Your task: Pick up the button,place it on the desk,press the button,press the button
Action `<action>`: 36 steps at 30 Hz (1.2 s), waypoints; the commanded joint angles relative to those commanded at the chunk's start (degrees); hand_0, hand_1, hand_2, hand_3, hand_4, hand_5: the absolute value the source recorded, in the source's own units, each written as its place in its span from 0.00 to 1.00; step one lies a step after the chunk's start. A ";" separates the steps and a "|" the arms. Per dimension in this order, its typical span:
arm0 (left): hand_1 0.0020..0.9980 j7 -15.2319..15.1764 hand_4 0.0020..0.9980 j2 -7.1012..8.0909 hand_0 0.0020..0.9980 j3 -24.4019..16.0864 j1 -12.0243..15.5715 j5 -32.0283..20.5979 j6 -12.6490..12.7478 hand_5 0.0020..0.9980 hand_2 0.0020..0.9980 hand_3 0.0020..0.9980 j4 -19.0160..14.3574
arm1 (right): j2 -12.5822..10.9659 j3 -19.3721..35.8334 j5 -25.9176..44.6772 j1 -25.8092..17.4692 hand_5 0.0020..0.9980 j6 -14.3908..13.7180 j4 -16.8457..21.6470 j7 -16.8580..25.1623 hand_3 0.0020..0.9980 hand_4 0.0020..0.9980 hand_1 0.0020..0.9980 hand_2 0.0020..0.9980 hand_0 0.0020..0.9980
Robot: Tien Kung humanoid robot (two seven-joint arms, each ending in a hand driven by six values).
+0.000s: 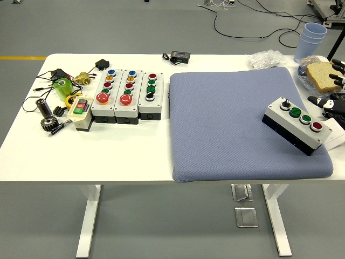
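Note:
A white button box (296,125) with a black base lies at an angle on the right part of the blue-grey mat (232,129). It carries a black selector knob, two green buttons and a red button (316,127). My right hand (328,102) comes in at the right edge, just right of the box and apart from it, fingers spread and holding nothing. Three more button boxes (127,96) stand side by side left of the mat, with a small red-and-green switch box (81,110) beside them. My left arm is out of view.
A stack of blue cups (314,38) and a slice of bread (322,75) on a plate sit at the back right. A plastic bag (265,59) and a black adapter (180,55) lie behind the mat. Small parts, a gear (47,123) and a green object (63,86) crowd the left end.

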 joint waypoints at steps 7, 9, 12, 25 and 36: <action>0.68 0.20 0.36 0.00 0.68 -0.10 -0.20 0.14 -0.02 0.93 0.69 0.62 0.00 | 0.22 -7.41 -15.84 3.88 0.10 2.01 -1.04 -3.00 0.98 1.00 0.96 0.99 0.99; 0.68 0.25 0.36 0.01 0.68 -0.02 -0.28 0.09 -0.05 0.93 0.69 0.62 0.00 | 0.63 -9.46 -20.41 5.30 0.10 1.99 -2.28 -3.69 0.98 1.00 0.96 0.99 0.99; 0.68 0.38 0.36 0.01 0.68 -0.05 -0.42 0.31 -0.11 0.93 0.69 0.62 0.00 | 1.63 -11.78 -24.14 7.56 0.11 2.16 -5.05 -5.14 0.99 1.00 0.96 0.99 1.00; 0.68 0.66 0.36 0.00 0.67 -0.03 -0.55 0.40 -0.09 0.93 0.69 0.61 0.00 | 6.67 -14.34 -25.40 13.84 0.12 2.44 -16.89 -8.87 0.98 1.00 0.96 1.00 0.99; 0.68 0.81 0.36 0.07 0.67 0.32 -0.77 0.30 -0.16 0.93 0.69 0.61 0.00 | 7.51 -19.71 -24.85 20.77 0.12 4.38 -26.91 -12.48 0.96 1.00 0.92 0.99 0.95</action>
